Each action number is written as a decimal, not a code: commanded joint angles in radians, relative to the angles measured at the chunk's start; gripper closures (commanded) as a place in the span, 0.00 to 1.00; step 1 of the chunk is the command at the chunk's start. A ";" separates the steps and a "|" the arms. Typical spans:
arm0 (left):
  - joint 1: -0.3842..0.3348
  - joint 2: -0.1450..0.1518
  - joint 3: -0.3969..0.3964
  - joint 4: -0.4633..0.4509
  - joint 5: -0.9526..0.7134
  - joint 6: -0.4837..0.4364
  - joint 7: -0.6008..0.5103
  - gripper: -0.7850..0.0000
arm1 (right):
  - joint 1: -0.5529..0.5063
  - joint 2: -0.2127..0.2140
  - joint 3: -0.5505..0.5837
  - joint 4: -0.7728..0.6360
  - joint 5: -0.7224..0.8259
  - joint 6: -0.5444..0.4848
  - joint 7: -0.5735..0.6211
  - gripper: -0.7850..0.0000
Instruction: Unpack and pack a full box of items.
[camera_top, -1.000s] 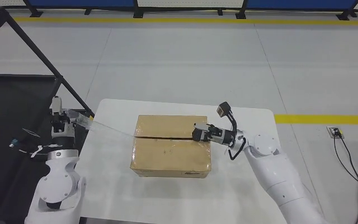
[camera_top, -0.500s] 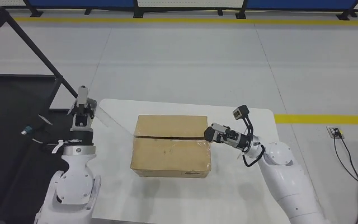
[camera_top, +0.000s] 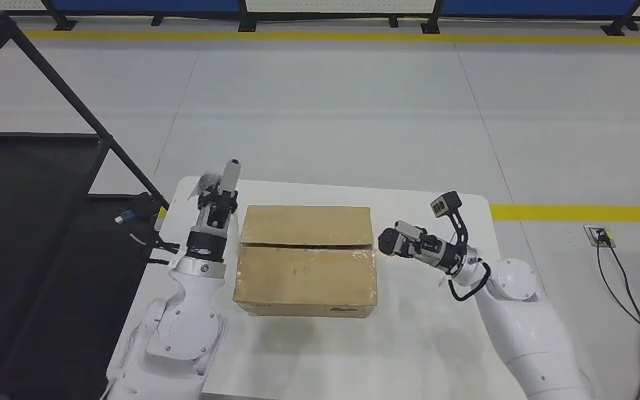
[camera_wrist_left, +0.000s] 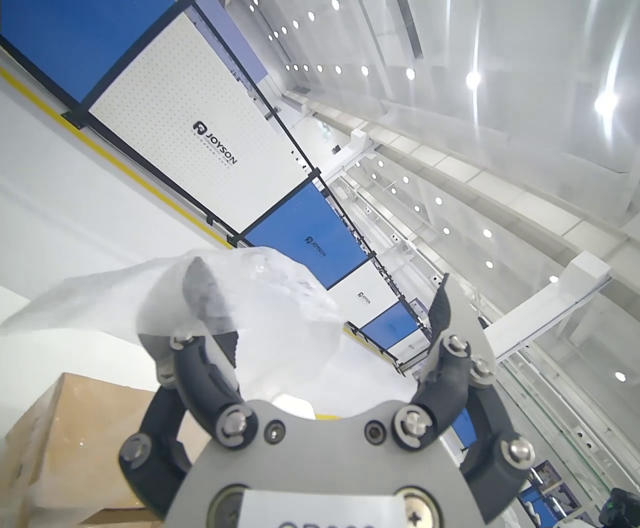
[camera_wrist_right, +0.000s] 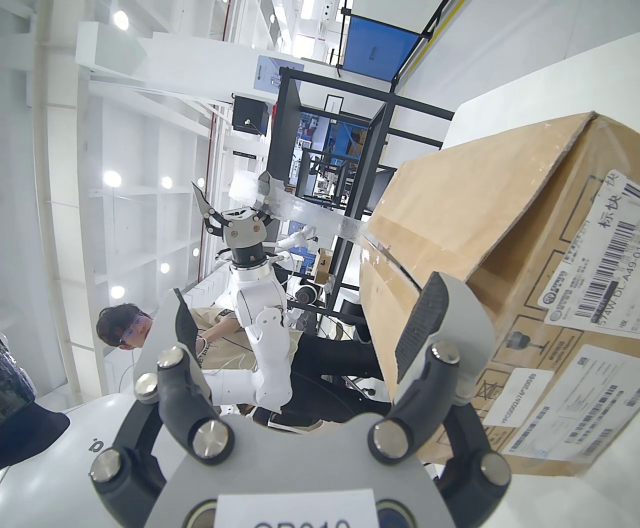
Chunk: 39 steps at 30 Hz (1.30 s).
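The left gripper (camera_wrist_left: 320, 280), fingers wide, had clear tape (camera_wrist_left: 125, 300) clinging to one finger; the right gripper (camera_wrist_right: 305, 295), also wide, was beside the box (camera_wrist_right: 450, 200).

Bright, even white light fills all three views. In the left wrist view the round ceiling lamps (camera_wrist_left: 472, 78) flare into small starbursts, and the clear film (camera_wrist_left: 280, 300) turns milky where light passes through it. From above, the box (camera_top: 305, 262) throws a faint, soft-edged shadow on the pale tabletop (camera_top: 420, 330) along its near side. Both wrist views bow straight lines toward their edges — the black rack (camera_wrist_right: 275, 130) leans and curves.
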 joint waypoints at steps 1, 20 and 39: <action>-0.002 -0.003 0.021 0.000 0.015 0.000 -0.004 0.00 | -0.001 0.002 0.003 -0.001 0.003 -0.002 0.000 0.00; -0.085 -0.050 0.205 0.135 0.130 0.028 -0.004 0.00 | -0.082 0.039 0.108 0.009 0.099 -0.062 0.029 0.00; -0.207 -0.119 0.360 0.339 0.184 0.044 0.019 0.00 | -0.140 0.071 0.194 0.047 0.186 -0.097 0.067 0.00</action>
